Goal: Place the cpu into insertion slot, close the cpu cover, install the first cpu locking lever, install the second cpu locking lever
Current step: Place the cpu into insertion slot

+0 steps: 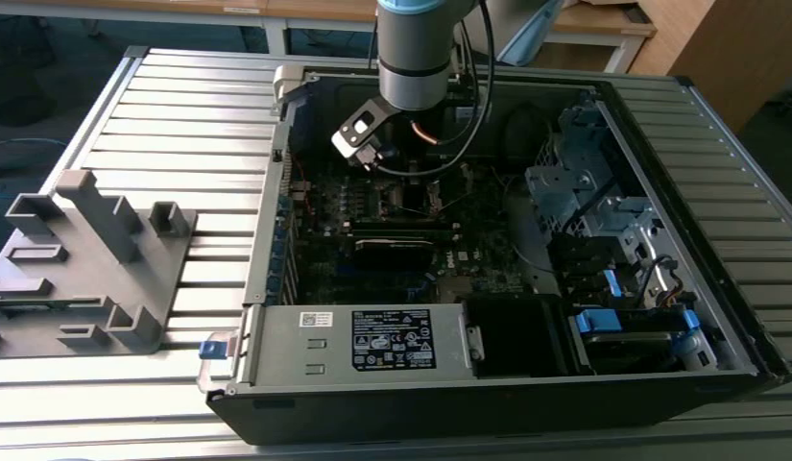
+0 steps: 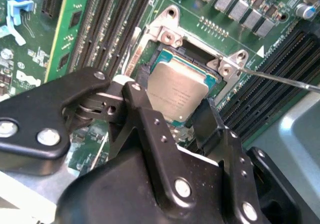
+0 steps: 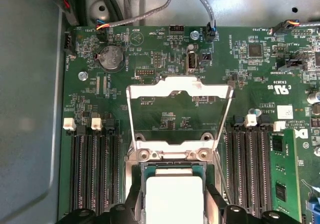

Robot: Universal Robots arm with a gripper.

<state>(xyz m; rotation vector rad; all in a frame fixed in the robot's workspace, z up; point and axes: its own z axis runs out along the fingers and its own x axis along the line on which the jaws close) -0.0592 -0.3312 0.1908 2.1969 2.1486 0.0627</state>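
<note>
Between the fingers of the gripper you see the cpu, clamped at two opposite edges over the open socket frame. You cannot tell whether it is fully seated. The gripper's black body hides the cpu's nearer corner, and in the first wrist view its nearer part is cut off. Just beyond the gripper, the cpu cover stands raised on its hinge. A thin locking lever juts free to one side. The faint print on the cpu's top is unreadable.
</note>
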